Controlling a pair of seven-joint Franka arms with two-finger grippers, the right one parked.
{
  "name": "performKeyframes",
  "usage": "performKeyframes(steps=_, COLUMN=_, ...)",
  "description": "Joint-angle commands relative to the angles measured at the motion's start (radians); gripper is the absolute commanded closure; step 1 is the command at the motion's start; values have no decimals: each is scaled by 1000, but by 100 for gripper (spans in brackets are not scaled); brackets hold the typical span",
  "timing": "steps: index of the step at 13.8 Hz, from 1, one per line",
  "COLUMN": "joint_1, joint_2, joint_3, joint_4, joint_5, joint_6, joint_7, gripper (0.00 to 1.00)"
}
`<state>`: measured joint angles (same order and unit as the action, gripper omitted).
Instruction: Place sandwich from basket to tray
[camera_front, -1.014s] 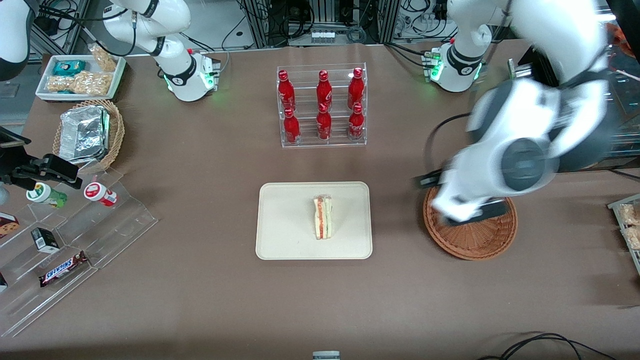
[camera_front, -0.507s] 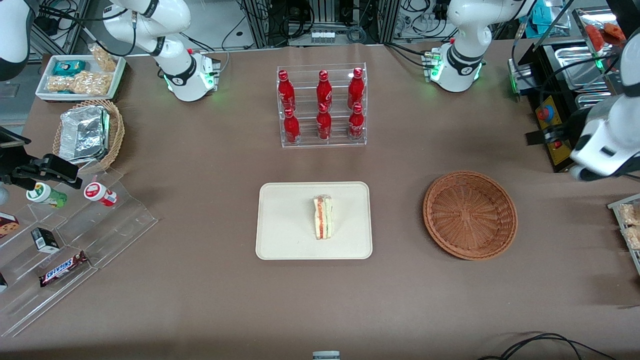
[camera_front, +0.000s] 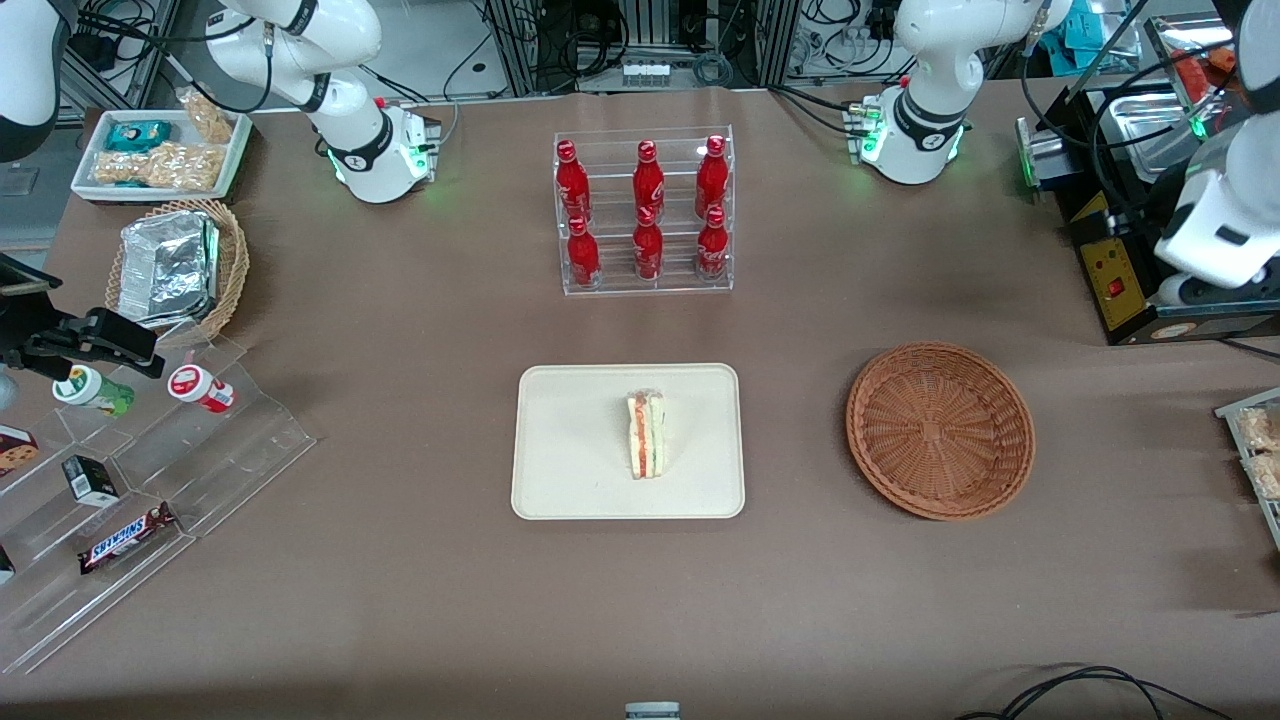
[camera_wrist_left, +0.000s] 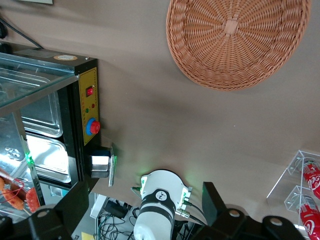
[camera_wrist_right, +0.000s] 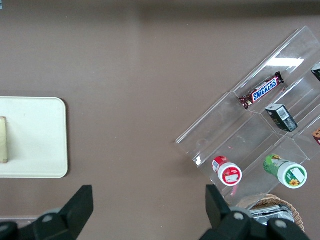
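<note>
The sandwich (camera_front: 646, 435) stands on its edge on the cream tray (camera_front: 560, 440), near the tray's middle. Its end also shows in the right wrist view (camera_wrist_right: 3, 140) on the tray (camera_wrist_right: 35, 140). The reddish-brown basket (camera_front: 940, 430) sits empty beside the tray, toward the working arm's end of the table. It also shows in the left wrist view (camera_wrist_left: 237, 40). My left arm (camera_front: 1215, 235) is raised at the table's edge, well away from the basket. Its gripper (camera_wrist_left: 145, 197) is open and holds nothing.
A clear rack of red bottles (camera_front: 645, 210) stands farther from the front camera than the tray. A black unit with steel pans (camera_front: 1130, 270) sits under my left arm. A snack stand (camera_front: 150, 470) and a tan basket with foil containers (camera_front: 180, 265) lie toward the parked arm's end.
My left arm has swung up and away from above the basket to the table's edge at the working arm's end. The basket is now uncovered. The sandwich has not moved.
</note>
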<state>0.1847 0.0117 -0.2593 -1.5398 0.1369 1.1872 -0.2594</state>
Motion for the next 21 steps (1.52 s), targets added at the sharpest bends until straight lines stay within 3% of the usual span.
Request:
performKeyframes(steps=1, joint_1=-62, joint_2=-16, joint_3=5, joint_4=4, joint_5=7, joint_6=-1, joint_7=-6, gripper=0)
performKeyframes(steps=3, joint_1=-65, joint_2=-32, joint_3=-3, joint_4=15, joint_5=-6, joint_6=35, joint_7=-9, gripper=0)
performKeyframes(steps=6, joint_1=-70, joint_2=-61, joint_3=-3, joint_4=32, joint_5=-138, joint_6=49, joint_7=-1, gripper=0)
performKeyframes(steps=11, joint_1=-62, joint_2=-75, joint_3=0, joint_4=15, joint_5=-80, joint_6=51, joint_7=-12, gripper=0)
performKeyframes(steps=21, joint_1=-19, joint_2=-72, joint_3=-6, joint_4=40, joint_5=-105, joint_6=68, joint_7=-3, gripper=0)
